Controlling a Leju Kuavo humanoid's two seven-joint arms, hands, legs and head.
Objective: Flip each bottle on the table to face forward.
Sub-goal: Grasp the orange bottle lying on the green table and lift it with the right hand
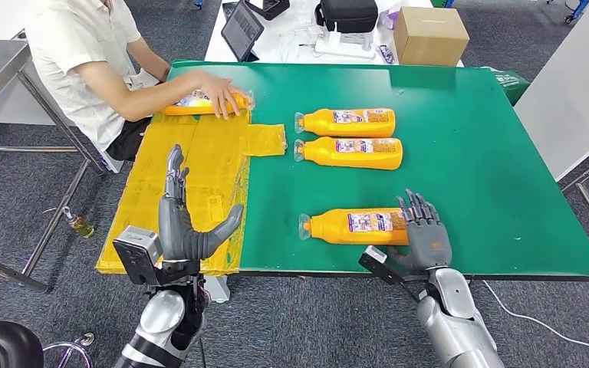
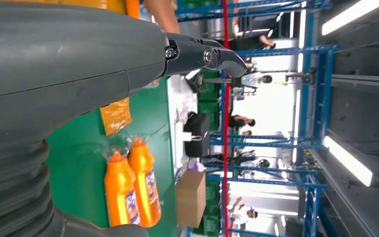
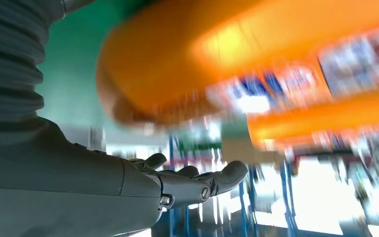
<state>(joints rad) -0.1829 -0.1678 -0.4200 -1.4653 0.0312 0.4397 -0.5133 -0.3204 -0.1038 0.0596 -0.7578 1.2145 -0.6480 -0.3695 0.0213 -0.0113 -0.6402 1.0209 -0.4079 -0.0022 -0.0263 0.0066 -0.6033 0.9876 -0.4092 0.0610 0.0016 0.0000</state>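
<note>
Fingers [image 1: 420, 208] of the right hand [image 1: 424, 234] are spreading apart at the base of the nearest bottle [image 1: 357, 226], holding nothing; the left hand [image 1: 186, 222] is waiting open. A clean flip likely needs a grip around the bottle's body on the green surface [image 1: 468, 161].

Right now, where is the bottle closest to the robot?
In the head view, the nearest bottle lies on its side near the front edge of the green table, right of the yellow sheet, with the right hand at its base.
</note>
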